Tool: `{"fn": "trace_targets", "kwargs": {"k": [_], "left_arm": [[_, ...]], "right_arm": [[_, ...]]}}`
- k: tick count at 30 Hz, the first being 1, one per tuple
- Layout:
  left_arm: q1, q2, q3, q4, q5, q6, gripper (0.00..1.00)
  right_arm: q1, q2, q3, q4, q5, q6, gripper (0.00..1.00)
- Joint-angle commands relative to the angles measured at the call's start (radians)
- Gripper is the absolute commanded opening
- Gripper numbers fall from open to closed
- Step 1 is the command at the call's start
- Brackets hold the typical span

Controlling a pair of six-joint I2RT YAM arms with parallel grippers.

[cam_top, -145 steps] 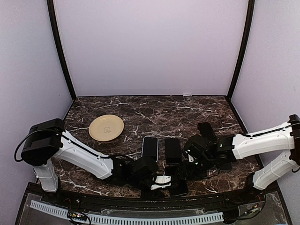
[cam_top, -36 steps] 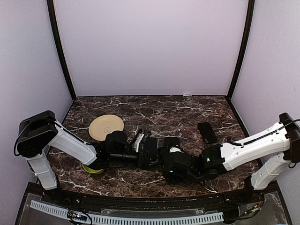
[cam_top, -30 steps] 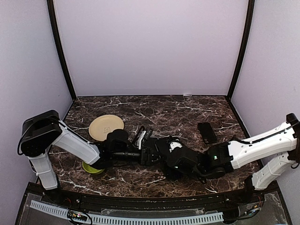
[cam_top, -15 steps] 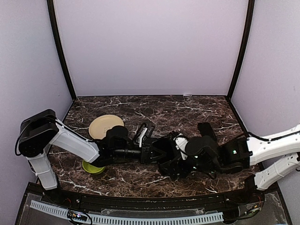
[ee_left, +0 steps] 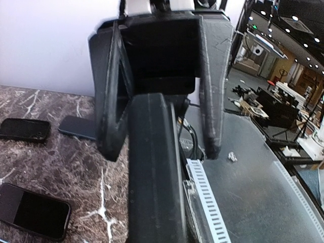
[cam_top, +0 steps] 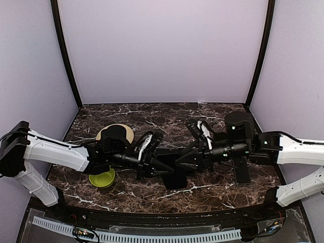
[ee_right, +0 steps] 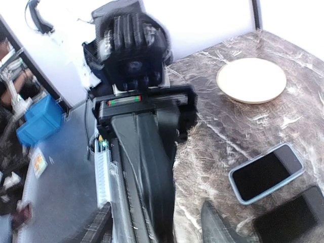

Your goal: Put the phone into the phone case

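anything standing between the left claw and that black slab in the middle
Nothing visible does. The left claw is shut on the black slab, which runs edge-on between its fingers. The right claw straddles the slab's other end, jaws apart. Whether the slab is phone or case, I cannot tell.

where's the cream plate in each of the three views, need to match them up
Top external: the cream plate sits left of centre, on the left half of the table, partly covered.
Left wrist: not in it.
Right wrist: the plate is at the upper right, in full view.
Shared landmark: the dark marble tabletop, which shows at the lower left of the left wrist view and across the right half of the right wrist view.
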State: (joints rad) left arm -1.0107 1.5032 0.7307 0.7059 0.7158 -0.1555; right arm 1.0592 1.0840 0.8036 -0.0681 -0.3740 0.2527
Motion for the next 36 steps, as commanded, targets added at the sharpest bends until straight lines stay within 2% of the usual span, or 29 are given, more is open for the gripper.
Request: {"fn": "trace_targets", "kwargs": {"k": [1,3,6,10,11,12,13,14,16,18,26,28,29,31,33,34,36], "left_arm": [[-0.006,-0.041,0.037,-0.018,0.082,0.069,0.00],[-0.010,-0.044,0.055,-0.055,0.078,0.083,0.00],[-0.013,-0.053,0.067,-0.082,0.062,0.091,0.00],[-0.015,-0.059,0.077,-0.093,0.047,0.084,0.01],[-0.016,-0.060,0.077,-0.094,0.035,0.075,0.07],[-0.017,-0.064,0.072,-0.091,0.022,0.066,0.28],[-0.018,-0.066,0.053,-0.069,-0.014,0.043,0.36],[-0.018,-0.071,0.038,-0.049,-0.027,0.032,0.48],[-0.023,-0.077,-0.019,0.022,-0.054,0.006,0.54],[-0.033,-0.082,-0.065,0.085,-0.075,-0.001,0.55],[-0.054,-0.085,-0.094,0.083,-0.075,0.022,0.47],[-0.054,-0.085,-0.098,0.089,-0.080,0.023,0.25],[-0.054,-0.084,-0.098,0.090,-0.082,0.022,0.07],[-0.055,-0.080,-0.101,0.101,-0.086,0.014,0.00],[-0.056,-0.077,-0.108,0.124,-0.084,0.005,0.00],[-0.056,-0.077,-0.114,0.146,-0.092,-0.007,0.00],[-0.055,-0.092,-0.121,0.174,-0.126,-0.019,0.00]], "right_arm": [[-0.018,0.053,0.061,0.096,-0.144,-0.037,0.38],[-0.022,0.066,0.062,0.117,-0.169,-0.029,0.29],[-0.026,0.088,0.069,0.105,-0.183,-0.024,0.00],[-0.030,0.089,0.075,0.104,-0.190,-0.010,0.00],[-0.032,0.083,0.077,0.113,-0.187,-0.005,0.00],[-0.033,0.075,0.080,0.129,-0.186,0.000,0.00],[-0.035,0.065,0.085,0.146,-0.185,0.009,0.00],[-0.038,0.052,0.090,0.163,-0.183,0.017,0.00],[-0.045,0.027,0.096,0.198,-0.173,0.033,0.00],[-0.050,0.002,0.097,0.222,-0.161,0.043,0.00],[-0.051,-0.013,0.108,0.219,-0.136,0.052,0.00],[-0.051,-0.021,0.100,0.222,-0.136,0.053,0.00],[-0.052,-0.025,0.096,0.229,-0.136,0.059,0.00],[-0.053,-0.032,0.093,0.230,-0.131,0.062,0.00],[-0.054,-0.041,0.090,0.229,-0.114,0.068,0.00],[-0.054,-0.046,0.085,0.228,-0.099,0.074,0.08],[-0.055,-0.051,0.053,0.219,-0.078,0.089,0.58]]}}
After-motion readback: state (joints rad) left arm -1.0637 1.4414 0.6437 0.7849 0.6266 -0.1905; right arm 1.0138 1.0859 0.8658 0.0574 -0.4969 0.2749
